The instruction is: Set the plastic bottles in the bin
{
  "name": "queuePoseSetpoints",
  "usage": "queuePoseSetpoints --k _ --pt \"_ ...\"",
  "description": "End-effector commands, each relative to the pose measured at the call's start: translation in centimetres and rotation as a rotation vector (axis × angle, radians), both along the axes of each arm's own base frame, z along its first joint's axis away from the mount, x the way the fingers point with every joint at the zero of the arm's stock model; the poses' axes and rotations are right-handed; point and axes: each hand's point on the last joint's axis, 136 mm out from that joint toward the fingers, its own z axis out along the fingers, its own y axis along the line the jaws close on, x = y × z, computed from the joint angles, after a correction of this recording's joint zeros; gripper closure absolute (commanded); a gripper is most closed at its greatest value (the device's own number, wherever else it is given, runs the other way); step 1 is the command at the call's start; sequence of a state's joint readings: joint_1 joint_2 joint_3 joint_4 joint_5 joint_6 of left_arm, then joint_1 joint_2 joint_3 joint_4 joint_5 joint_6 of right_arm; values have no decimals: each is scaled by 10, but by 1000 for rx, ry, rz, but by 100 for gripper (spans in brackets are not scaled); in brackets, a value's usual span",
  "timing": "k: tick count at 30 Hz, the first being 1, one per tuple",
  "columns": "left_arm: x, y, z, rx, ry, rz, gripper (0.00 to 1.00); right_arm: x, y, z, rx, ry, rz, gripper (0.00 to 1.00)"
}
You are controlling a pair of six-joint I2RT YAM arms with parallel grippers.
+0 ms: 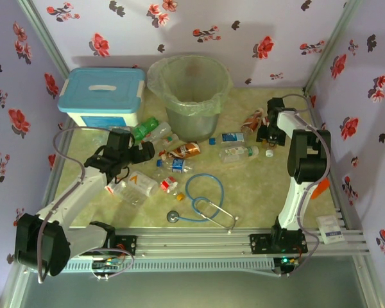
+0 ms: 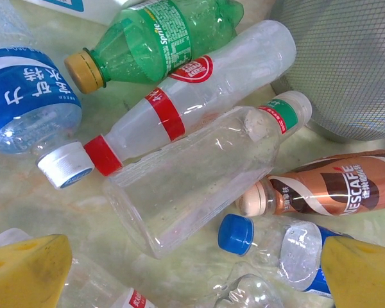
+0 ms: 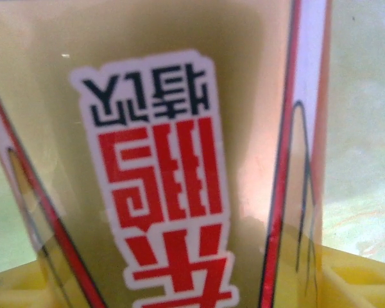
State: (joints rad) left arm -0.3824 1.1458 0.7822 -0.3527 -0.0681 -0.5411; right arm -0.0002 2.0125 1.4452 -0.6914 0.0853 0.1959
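While the left gripper (image 2: 192,273) hangs wide open and empty, the plastic bottles (image 1: 159,135) lie heaped just before the bin (image 1: 191,115), on its near-left side. The right gripper (image 1: 263,128) has its jaws around a red-lettered bottle (image 3: 160,186) lying to the bin's right. Whether they clamp it cannot be told.

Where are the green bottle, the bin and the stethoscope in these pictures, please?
green bottle (image 2: 167,42): left wrist view, on its label.
bin (image 1: 192,123): top external view, on its outer wall.
stethoscope (image 1: 173,216): top external view, on its round chest piece.
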Motion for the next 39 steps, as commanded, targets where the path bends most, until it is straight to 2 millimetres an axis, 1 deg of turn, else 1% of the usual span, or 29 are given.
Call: queuePoseSetpoints --k 1,4,6,9,11,15,19,23,27,30,33,34,36,37,39 --pt "3 -1 -4 33 1 -16 0 0 -8 17 -33 -29 -20 36" --pt "5 -2 -5 40 6 -22 0 -1 -10 28 -47 -43 -19 38" --pt "7 -3 -5 41 8 -23 0 -2 -12 40 -57 -58 -18 40" --pt "10 -4 -4 38 5 -23 0 -4 -13 65 -67 -95 -14 43" --pt "13 -6 -5 36 6 -29 0 -6 -13 89 -67 -138 -11 46" --pt "18 -12 -7 30 13 -44 0 -6 -8 136 -42 -248 -8 48" --pt "19 -17 -11 12 27 -56 0 -6 4 186 10 -373 17 52" --pt "17 -16 -14 14 34 -55 0 -4 20 236 32 -479 61 53" --pt "14 -15 -17 8 33 -51 0 -1 51 279 44 -574 141 55" --pt "13 -17 -21 -3 40 -57 0 2 81 312 61 -646 212 55" --pt "13 -18 -24 -2 50 -63 0 5 116 344 91 -722 291 55" --pt "13 -19 -24 -4 50 -65 0 6 126 351 101 -739 314 56" --pt "12 -19 -25 -10 49 -64 0 11 153 365 139 -773 374 56" --pt "11 -19 -26 -14 48 -62 0 15 166 367 166 -781 399 57" --pt "10 -20 -28 -22 47 -61 0 22 199 373 235 -809 462 57"
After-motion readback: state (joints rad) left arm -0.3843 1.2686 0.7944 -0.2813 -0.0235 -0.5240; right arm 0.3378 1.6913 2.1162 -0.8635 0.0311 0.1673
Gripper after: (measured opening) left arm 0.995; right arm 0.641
